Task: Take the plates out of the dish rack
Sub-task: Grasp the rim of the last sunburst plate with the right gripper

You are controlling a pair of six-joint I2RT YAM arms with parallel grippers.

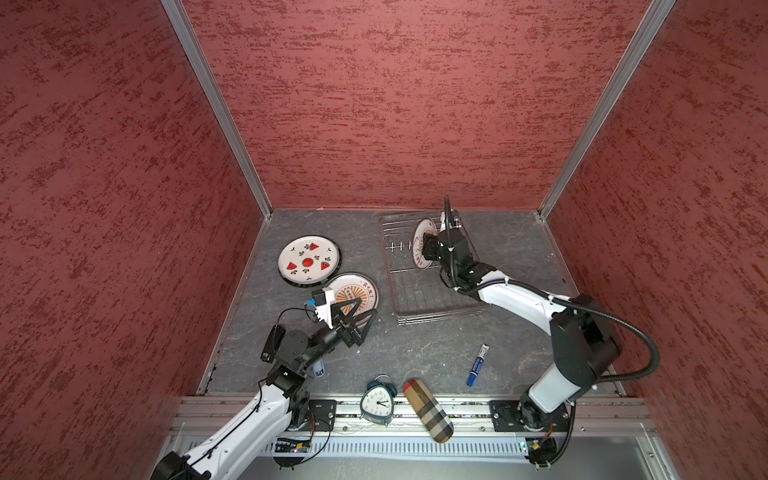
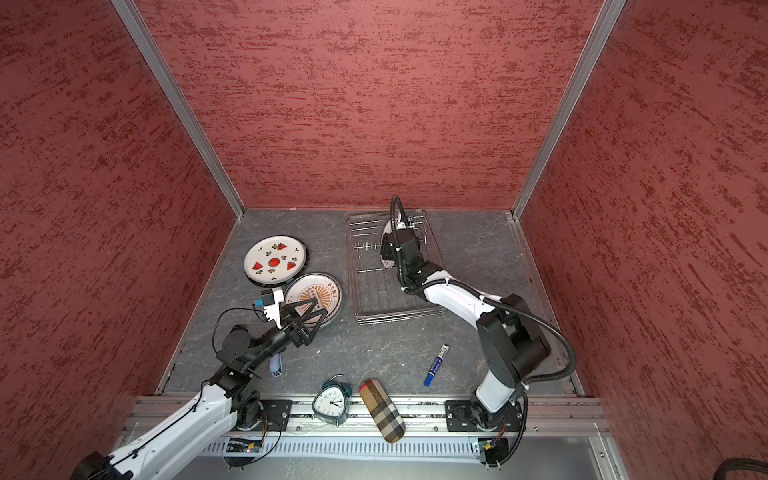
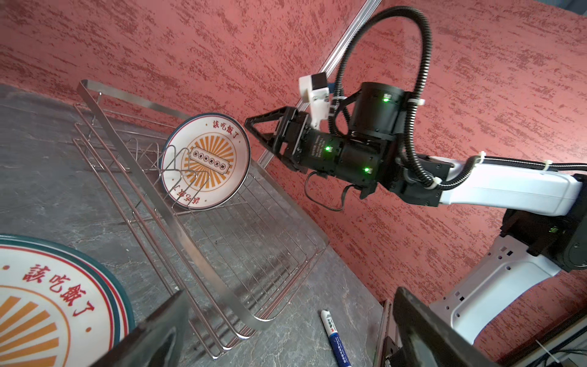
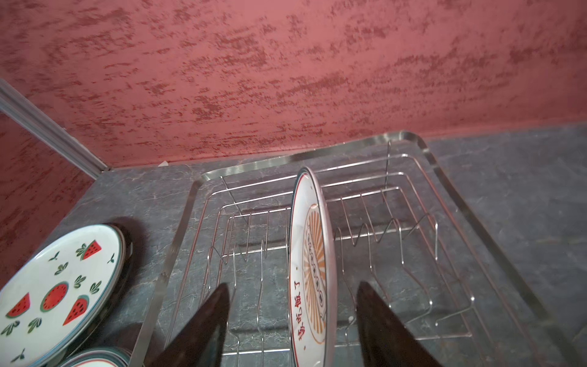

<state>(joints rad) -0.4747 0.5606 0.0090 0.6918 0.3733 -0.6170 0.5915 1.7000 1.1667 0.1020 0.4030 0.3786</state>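
Observation:
One sunburst plate (image 1: 423,232) (image 4: 309,254) stands upright among the prongs at the far end of the silver dish rack (image 1: 436,318) (image 3: 190,248). My right gripper (image 1: 420,248) (image 4: 293,283) straddles the plate's near edge, open, with a gap on each side of it. Left of the rack a watermelon plate (image 1: 307,262) (image 2: 274,262) lies on top of a dark-rimmed one. Beside it, another sunburst plate (image 1: 353,286) (image 3: 47,302) lies flat on the table. My left gripper (image 1: 363,309) (image 3: 292,292) hovers open and empty over that plate's near edge.
A blue-and-white marker (image 1: 478,365) lies on the grey table in front of the rack. A green alarm clock (image 1: 377,403) and a plaid case (image 1: 428,409) sit at the front rail. A small blue-white object (image 1: 318,368) lies under the left arm. Red walls enclose three sides.

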